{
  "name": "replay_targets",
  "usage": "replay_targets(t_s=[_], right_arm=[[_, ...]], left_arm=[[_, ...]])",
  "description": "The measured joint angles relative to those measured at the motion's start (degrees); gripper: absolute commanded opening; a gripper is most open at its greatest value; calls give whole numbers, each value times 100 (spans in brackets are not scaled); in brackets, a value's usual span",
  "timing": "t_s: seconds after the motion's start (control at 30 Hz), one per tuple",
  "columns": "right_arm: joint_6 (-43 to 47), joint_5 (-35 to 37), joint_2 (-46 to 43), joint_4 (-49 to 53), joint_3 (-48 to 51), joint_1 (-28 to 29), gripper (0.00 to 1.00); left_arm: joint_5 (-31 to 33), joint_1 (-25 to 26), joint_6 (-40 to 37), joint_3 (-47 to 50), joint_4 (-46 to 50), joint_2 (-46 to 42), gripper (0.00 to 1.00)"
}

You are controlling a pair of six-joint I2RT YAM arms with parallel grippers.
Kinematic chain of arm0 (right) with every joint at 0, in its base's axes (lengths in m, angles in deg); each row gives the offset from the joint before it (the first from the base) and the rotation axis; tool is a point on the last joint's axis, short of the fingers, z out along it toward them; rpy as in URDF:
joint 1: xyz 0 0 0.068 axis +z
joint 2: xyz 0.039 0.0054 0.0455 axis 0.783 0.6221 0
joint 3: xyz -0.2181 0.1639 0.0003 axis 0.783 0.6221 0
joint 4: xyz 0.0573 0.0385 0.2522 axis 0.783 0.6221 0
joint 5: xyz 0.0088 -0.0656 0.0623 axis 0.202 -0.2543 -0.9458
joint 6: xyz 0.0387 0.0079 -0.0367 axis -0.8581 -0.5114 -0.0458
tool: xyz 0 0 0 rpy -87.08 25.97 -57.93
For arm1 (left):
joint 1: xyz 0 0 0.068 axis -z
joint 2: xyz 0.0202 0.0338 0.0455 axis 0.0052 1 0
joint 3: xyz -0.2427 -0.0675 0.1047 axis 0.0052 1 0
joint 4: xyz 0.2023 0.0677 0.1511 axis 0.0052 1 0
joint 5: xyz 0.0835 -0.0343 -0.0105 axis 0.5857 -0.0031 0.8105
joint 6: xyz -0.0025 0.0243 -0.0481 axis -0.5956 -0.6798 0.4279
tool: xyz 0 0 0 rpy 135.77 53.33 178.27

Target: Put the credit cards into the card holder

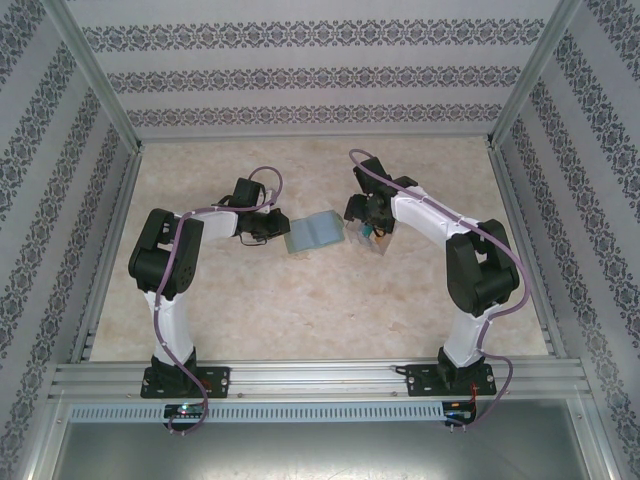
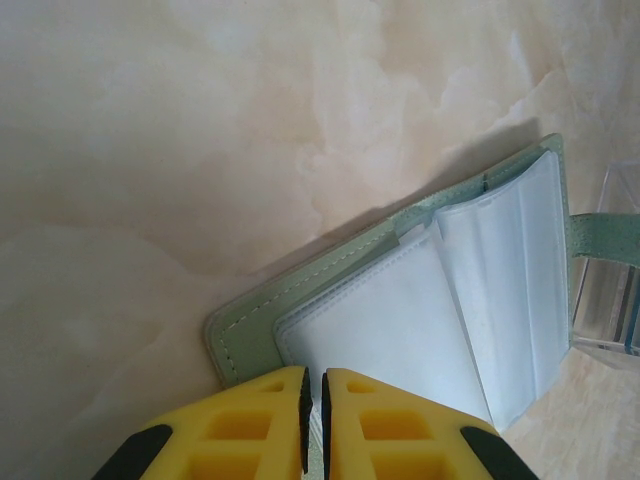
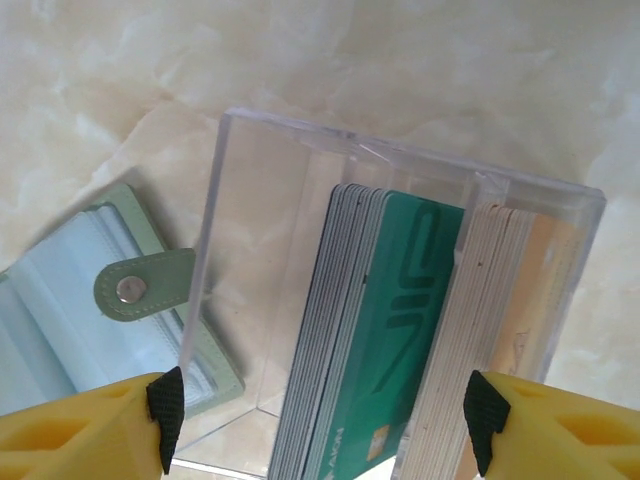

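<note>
Setting: a pale marbled table (image 1: 300, 310) inside a frame with patterned walls; my two arms reach in from the near edge.
Left gripper: my left gripper (image 2: 314, 385) has its yellow fingers pressed almost together, leaving a thin slit. The near edge of the card holder runs into that slit, so I have it pinched. From above, this gripper (image 1: 262, 228) sits at the holder's left side.
Card holder: the card holder (image 2: 250, 335) (image 1: 315, 232) lies open on the table near its centre, between my two grippers. Its grey-green cover faces down and its clear plastic sleeves (image 2: 480, 290) fan upward. I cannot tell if any sleeve has a card in it.
Tab clasp: the tab clasp (image 3: 140, 288), with a small metal snap, sticks out from the holder's right edge toward the clear box.
Right gripper: my right gripper (image 3: 322, 420) is spread wide and holds nothing. Its black-tipped fingers straddle the near end of the box. I cannot tell if they touch its walls.
Clear box: the clear box (image 3: 260, 200) sits just right of the holder.
Credit cards: the credit cards (image 3: 400, 300) stand on edge inside the box, a teal one facing me against a grey-edged stack. A paler stack (image 3: 490, 320) stands to their right.
</note>
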State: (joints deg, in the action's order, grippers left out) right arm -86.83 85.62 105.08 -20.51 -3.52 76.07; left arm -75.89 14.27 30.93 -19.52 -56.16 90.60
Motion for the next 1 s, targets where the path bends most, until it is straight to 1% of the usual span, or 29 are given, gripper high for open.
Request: replay_targets(t_s=[0.1, 0.2, 0.33, 0.5, 0.6, 0.93, 1.0], right_arm=[[-9, 4, 9, 7, -2, 0, 75], [-2, 33, 107, 68, -111, 35, 77], [9, 282, 317, 273, -422, 157, 77], [85, 538, 334, 461, -605, 236, 77], [105, 546, 374, 496, -671, 236, 77], [107, 570, 946, 608, -1010, 404, 78], [107, 570, 986, 651, -1060, 413, 77]], left_arm=[[-2, 0, -11, -2, 11, 0, 15], [-4, 4, -28, -26, 37, 20, 15], [-4, 4, -48, -48, 74, 22, 16], [-2, 4, -74, -48, 76, 22, 16], [-2, 4, -90, -52, 81, 22, 15], [0, 4, -118, -85, 118, 44, 15], [0, 4, -131, -85, 118, 44, 15]])
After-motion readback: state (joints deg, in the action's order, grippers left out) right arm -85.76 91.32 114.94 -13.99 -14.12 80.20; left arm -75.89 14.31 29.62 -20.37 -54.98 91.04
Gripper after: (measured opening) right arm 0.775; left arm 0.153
